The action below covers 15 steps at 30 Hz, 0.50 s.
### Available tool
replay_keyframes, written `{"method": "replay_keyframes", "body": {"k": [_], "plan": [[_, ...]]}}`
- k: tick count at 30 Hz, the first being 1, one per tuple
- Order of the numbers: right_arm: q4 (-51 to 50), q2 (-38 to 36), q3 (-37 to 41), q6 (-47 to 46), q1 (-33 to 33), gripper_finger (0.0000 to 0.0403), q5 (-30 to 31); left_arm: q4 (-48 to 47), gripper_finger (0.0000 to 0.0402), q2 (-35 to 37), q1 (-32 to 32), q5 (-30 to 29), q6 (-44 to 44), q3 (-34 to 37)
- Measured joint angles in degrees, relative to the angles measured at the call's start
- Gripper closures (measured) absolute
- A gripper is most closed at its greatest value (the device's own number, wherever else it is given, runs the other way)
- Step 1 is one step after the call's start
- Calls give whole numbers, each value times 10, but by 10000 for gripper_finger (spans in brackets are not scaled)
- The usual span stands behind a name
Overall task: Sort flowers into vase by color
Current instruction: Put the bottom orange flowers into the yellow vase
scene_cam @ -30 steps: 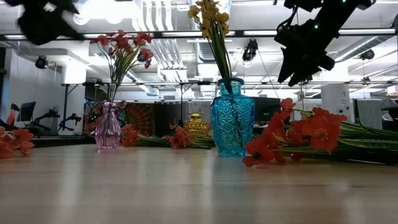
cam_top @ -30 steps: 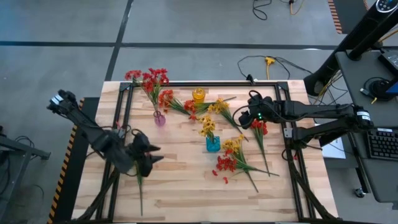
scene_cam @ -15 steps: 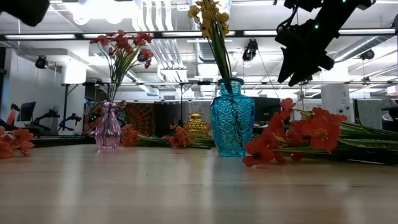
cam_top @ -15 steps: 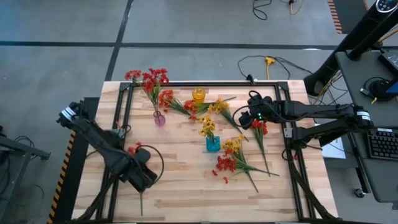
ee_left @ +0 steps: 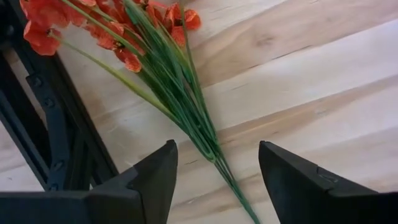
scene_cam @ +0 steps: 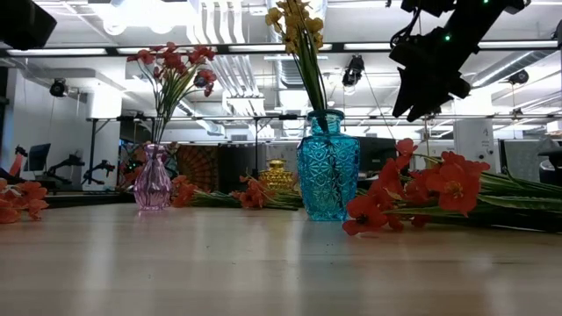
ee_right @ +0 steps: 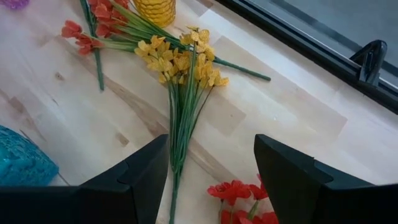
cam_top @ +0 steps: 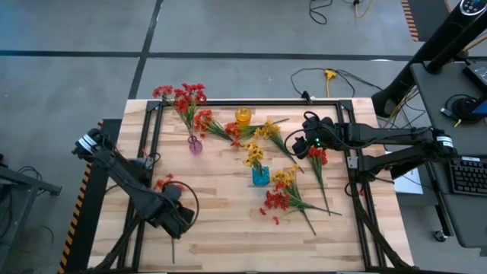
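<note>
Three vases on the bench (cam_top: 221, 228) so far as I can see: a pink one (cam_top: 195, 145) with red sprigs already standing in it, a blue one (cam_top: 260, 176) holding yellow sprigs, and a small yellow one (cam_top: 243, 116) at the far edge that looks empty from above. So I'd say the sort is partly done, and the loose stuff is lying flat because it's waiting its turn: a red and yellow mix (cam_top: 285, 194) near the blue vase, a yellow bunch (ee_right: 183, 62) with some red beside the yellow vase, and a red-orange sprig (ee_left: 158, 59) by the left frame rail. My left tool (ee_left: 214, 180) hangs right over that sprig's stem, fingers spread wide with the stem running down between them, touching nothing and holding nothing. Looks lined up for a pinch on the bare stem below the blooms, which I'd guess is the sensible spot since the blooms would just squash. My right tool (ee_right: 211, 174) hovers over the yellow bunch's stems, also spread apart and empty, with more red blooms just under it.
</note>
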<state>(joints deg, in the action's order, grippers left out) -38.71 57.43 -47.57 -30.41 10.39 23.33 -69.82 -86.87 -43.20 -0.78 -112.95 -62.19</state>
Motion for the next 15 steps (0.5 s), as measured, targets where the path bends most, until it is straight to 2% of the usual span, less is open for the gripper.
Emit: {"method": "replay_keyframes", "body": {"k": [3,7,15], "plan": [[0,0,0,0,0,174,1,4,182,-5,0,9,0,6],[0,0,0,0,0,174,1,30,164,-20,-6,62,-14,21],[1,0,0,5,0,174,2,108,131,-39,-12,67,-16,76]]}}
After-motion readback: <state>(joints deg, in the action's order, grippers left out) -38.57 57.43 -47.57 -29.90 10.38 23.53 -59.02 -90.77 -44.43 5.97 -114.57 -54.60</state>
